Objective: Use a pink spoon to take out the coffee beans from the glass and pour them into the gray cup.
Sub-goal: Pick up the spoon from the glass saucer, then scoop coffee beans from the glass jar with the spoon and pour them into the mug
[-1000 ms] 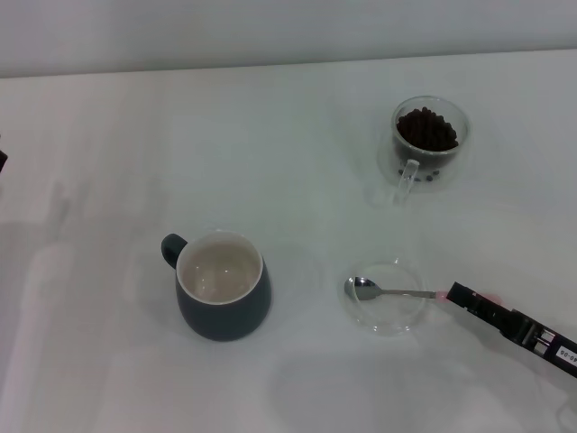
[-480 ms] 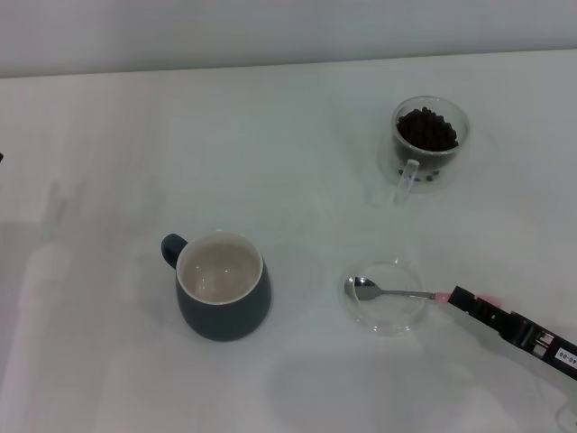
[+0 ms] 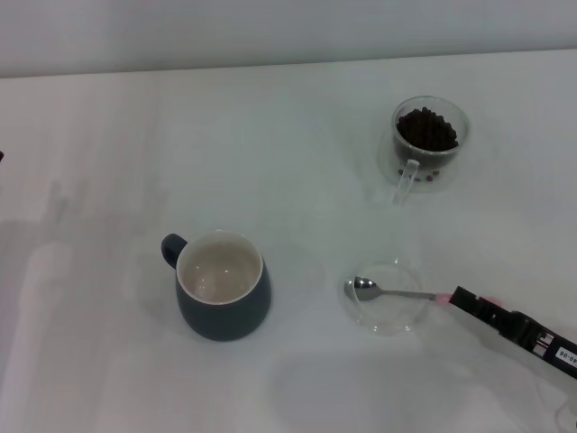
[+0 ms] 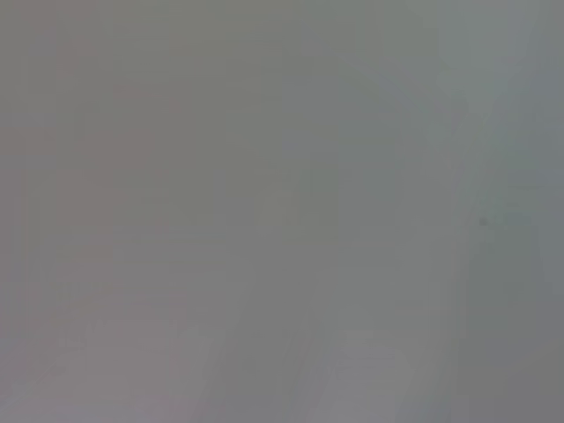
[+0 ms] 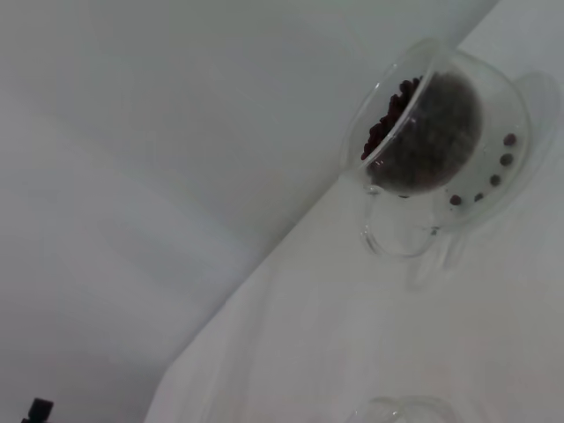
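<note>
Lying crosswise, pink spoon (image 3: 397, 291) points bowl-end left.

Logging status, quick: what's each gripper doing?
Left: not in view.
Right gripper: at the spoon handle's end, just right of the dish; grip cannot be told.

- Head view looks steeply down over the white table (image 3: 288, 108).
- Left wrist view faces only blank grey.
- Right wrist view, low and tilted, shares the glass (image 5: 436, 145) (image 3: 430, 140) with head view.
</note>
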Controlling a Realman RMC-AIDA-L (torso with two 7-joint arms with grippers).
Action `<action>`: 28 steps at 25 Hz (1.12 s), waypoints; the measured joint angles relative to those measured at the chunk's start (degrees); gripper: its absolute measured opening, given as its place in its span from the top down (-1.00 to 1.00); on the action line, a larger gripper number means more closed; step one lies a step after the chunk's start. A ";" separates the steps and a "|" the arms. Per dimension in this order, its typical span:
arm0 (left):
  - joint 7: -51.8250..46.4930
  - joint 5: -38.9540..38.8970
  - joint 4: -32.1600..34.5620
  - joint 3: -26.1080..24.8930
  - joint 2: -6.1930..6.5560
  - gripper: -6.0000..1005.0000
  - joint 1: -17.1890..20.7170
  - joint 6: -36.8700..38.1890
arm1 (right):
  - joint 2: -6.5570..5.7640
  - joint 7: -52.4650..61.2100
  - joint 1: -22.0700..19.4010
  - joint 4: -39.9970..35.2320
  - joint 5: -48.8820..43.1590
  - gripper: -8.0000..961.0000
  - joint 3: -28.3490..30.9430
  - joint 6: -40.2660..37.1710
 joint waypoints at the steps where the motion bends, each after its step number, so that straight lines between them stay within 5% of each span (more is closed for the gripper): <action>1: 0.00 0.00 0.00 0.00 0.00 -0.76 0.00 0.01 | -0.01 0.61 0.00 0.00 -0.02 0.26 -0.09 0.04; 5: 0.00 0.00 0.00 0.00 0.00 -0.75 0.00 0.04 | -0.14 1.46 0.00 -0.03 -0.19 0.27 -0.65 0.75; 10: 0.00 -0.01 0.00 0.00 0.00 -0.76 0.00 0.05 | -0.21 1.69 0.00 -0.07 -0.23 0.67 -0.67 1.29; 21: 0.00 0.00 0.00 0.00 0.00 -0.76 0.00 0.04 | -1.16 3.17 0.16 -2.93 0.61 0.67 0.63 4.39; 28: 0.00 -0.03 0.27 0.00 0.08 -0.75 -0.01 0.04 | -0.45 3.59 1.84 -10.81 0.69 0.67 8.27 6.77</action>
